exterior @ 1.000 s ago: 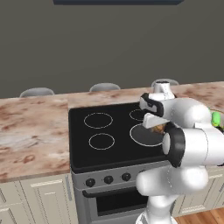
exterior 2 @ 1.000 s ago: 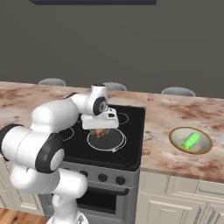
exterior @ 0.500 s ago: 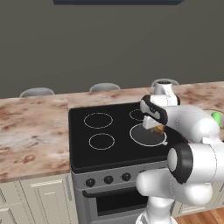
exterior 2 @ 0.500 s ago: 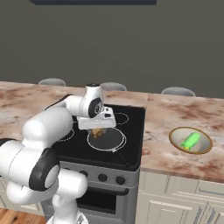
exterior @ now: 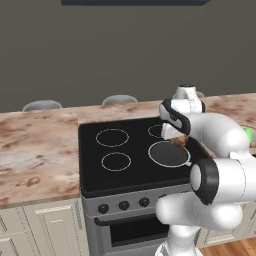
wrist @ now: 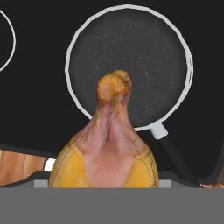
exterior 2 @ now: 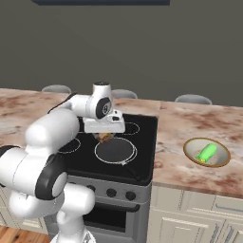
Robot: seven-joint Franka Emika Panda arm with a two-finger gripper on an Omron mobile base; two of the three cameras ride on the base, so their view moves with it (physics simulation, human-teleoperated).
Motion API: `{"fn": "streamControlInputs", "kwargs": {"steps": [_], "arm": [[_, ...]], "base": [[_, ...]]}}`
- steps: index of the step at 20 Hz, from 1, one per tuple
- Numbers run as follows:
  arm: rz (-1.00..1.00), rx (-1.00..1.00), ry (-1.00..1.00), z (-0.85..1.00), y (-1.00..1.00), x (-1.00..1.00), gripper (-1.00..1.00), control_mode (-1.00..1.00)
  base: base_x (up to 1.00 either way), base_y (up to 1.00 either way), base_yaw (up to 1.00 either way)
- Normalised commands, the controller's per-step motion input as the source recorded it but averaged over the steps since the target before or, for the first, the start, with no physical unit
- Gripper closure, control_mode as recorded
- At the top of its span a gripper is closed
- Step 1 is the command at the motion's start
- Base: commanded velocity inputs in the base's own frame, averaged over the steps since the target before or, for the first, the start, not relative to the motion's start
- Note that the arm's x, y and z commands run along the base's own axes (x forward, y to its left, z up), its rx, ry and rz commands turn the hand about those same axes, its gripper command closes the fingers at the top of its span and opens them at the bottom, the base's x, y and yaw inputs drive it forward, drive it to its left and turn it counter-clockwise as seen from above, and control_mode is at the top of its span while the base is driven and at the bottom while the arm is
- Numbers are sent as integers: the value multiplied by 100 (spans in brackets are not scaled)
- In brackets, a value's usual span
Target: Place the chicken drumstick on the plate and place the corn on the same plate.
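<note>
Where the marbled worktop point(exterior 2: 199, 126) is broken by the black stove point(exterior: 125, 160), the white arm point(exterior 2: 57, 126) is seen reaching over the right-hand burners. On the stove, a dark frying pan point(exterior 2: 115, 151) with a pale rim is set on the front right burner, its handle pointing toward the front edge. The claw point(exterior 2: 105, 136) is held just above the back rim of that pan, and it is closed around the chicken drumstick point(wrist: 109, 140), which is lifted clear of the pan. In the hand view the drumstick is seen large in front of the camera, its narrow knobbed end pointing out over the pan point(wrist: 129, 65) and its broad golden end nearest the hand. In the left base view the drumstick point(exterior: 180, 142) shows as a small brown lump under the hand. To the right on the worktop, well apart from the stove, a tan-rimmed round dish point(exterior 2: 207, 152) is set, and the green corn point(exterior 2: 206, 153) lies inside it, slanted. Whether this dish is the plate cannot be told.
</note>
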Motion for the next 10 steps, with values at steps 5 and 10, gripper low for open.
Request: {"fn": "streamControlInputs", "kwargs": {"steps": [5, 10], "arm": [[-16, 4, 3, 8, 1, 0, 100, -100], [-16, 1, 2, 0, 0, 0, 100, -100]], "base": [[0, 0, 0], [0, 0, 0]]}}
